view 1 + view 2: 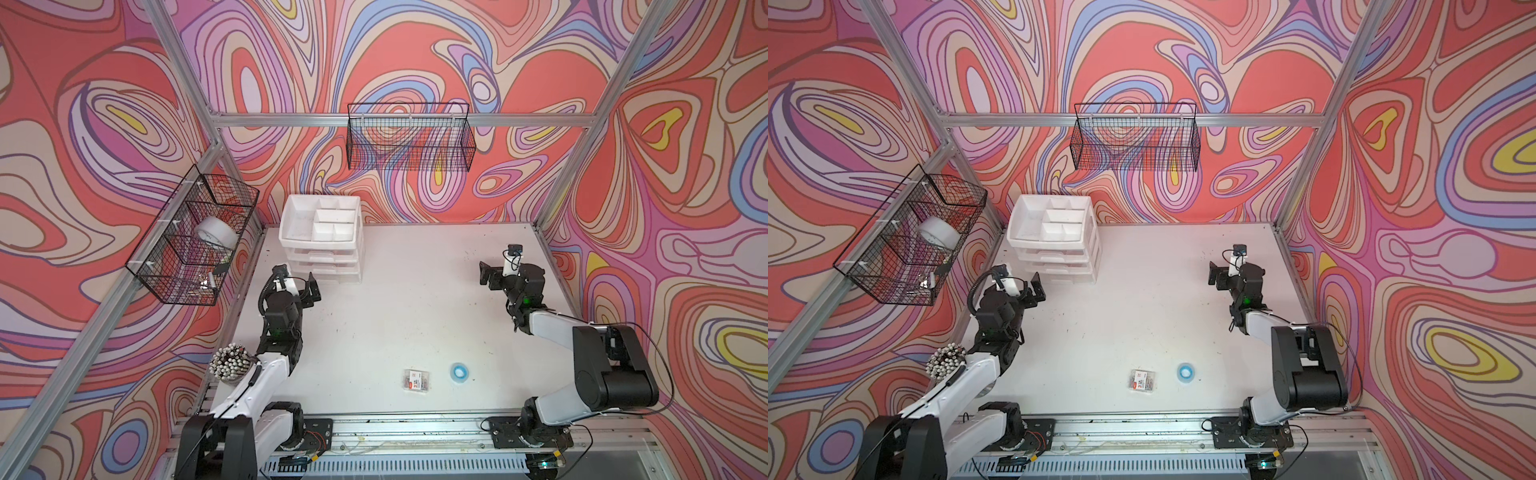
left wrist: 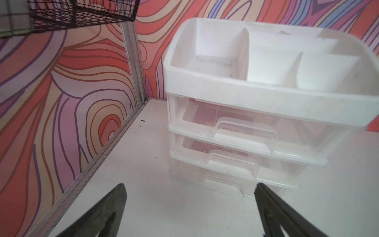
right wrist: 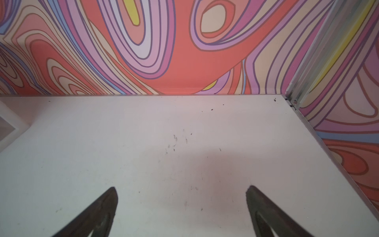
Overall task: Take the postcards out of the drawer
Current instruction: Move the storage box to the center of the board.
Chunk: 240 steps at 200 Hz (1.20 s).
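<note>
White tabletop (image 1: 395,316): L hand (image 2: 189,185) & R hand (image 3: 182,187) wide open, empty.

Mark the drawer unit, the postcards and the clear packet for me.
drawer unit (image 1: 299,224): in a top view, bare floor of its large top-tray compartment.
postcards (image 2: 207,115): left wrist view, red face showing through the unit's upper clear front.
clear packet (image 1: 416,379): in a top view, middle of the packet.

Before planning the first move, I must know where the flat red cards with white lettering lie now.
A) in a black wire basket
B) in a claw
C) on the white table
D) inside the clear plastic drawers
D: the left wrist view shows the red cards through the fronts of the clear plastic drawers.
</note>
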{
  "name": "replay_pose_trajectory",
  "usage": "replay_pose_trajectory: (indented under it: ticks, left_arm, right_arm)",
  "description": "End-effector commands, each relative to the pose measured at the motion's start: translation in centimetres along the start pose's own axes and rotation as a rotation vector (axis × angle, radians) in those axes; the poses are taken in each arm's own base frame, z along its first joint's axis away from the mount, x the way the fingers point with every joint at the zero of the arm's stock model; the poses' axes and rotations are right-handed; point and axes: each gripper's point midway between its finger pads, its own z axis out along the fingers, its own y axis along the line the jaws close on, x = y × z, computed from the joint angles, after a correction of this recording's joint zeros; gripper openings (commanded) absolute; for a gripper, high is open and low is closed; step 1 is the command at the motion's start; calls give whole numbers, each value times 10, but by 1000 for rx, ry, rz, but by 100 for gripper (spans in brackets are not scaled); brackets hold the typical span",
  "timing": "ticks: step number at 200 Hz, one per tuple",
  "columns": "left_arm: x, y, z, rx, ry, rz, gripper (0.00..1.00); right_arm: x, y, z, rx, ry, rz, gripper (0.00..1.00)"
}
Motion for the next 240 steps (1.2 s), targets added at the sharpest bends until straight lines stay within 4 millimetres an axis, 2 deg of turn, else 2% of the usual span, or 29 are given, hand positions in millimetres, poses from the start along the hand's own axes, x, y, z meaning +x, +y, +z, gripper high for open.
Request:
replay_pose_trajectory:
  ticks: [1, 2, 4, 8, 26, 42, 64, 84, 115, 122, 162, 181, 217, 240]
  left_arm:
    - [-8, 8, -14, -49, 78, -118, 100]
    - [-8, 8, -15, -50, 82, -119, 100]
    - [-22, 6, -16, -44, 57, -128, 100]
    - [-33, 5, -19, -41, 43, -138, 100]
    - [-66, 4, -31, -41, 11, -184, 100]
    - [-93, -6, -40, 6, -2, -210, 100]
    - [-120, -22, -49, 82, 24, -246, 100]
    - [-135, -28, -55, 95, 80, -284, 100]
    - [-136, -38, -63, 115, 228, -275, 100]
    - [-133, -37, -64, 103, 270, -269, 99]
    - [-121, -26, -69, 7, 438, -210, 94]
    - [-117, -26, -68, 3, 459, -196, 93]
    - [-109, -28, -68, 15, 485, -191, 93]
    - [-106, -28, -68, 14, 494, -186, 92]
  right_arm:
    - [-12, 23, -7, -79, 104, 67, 99]
    - [-12, 25, -7, -83, 109, 69, 98]
    - [-16, 27, -7, -89, 110, 72, 98]
    - [-24, 32, -8, -100, 109, 78, 99]
    - [-50, 61, -7, -157, 145, 92, 98]
    - [-71, 100, -2, -236, 186, 85, 98]
    - [-95, 148, 8, -326, 221, 126, 98]
    - [-114, 190, 15, -409, 216, 165, 93]
    - [-139, 246, 20, -484, 208, 217, 90]
    - [-129, 258, 29, -490, 244, 228, 89]
    - [-128, 317, 47, -490, 282, 221, 83]
    - [-118, 343, 54, -495, 311, 211, 79]
    - [-109, 379, 64, -498, 336, 188, 73]
    - [-107, 394, 68, -508, 327, 180, 67]
